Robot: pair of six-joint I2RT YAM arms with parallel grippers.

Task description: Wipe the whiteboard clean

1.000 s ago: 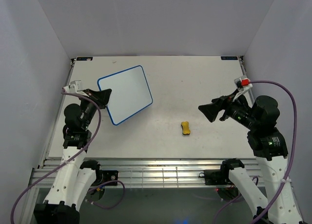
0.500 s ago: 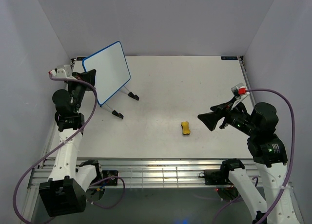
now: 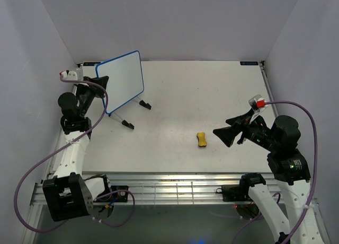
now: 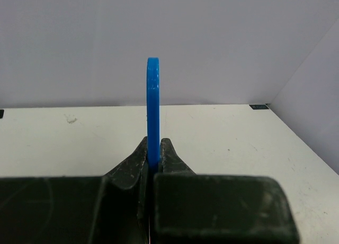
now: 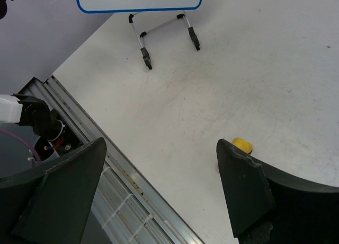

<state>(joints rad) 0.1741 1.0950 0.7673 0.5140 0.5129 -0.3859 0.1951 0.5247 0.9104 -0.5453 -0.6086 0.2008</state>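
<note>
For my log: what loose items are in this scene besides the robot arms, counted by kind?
whiteboard: 1
yellow eraser: 1
Total: 2

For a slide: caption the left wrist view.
Left end effector clamps the whiteboard, seen edge-on, by its blue frame.

The whiteboard [image 3: 121,80] has a smooth white face, a blue plastic-looking frame [image 4: 153,111] and thin bare-metal legs [image 5: 139,36], over a matt, faintly scuffed table [image 3: 212,90].
</note>
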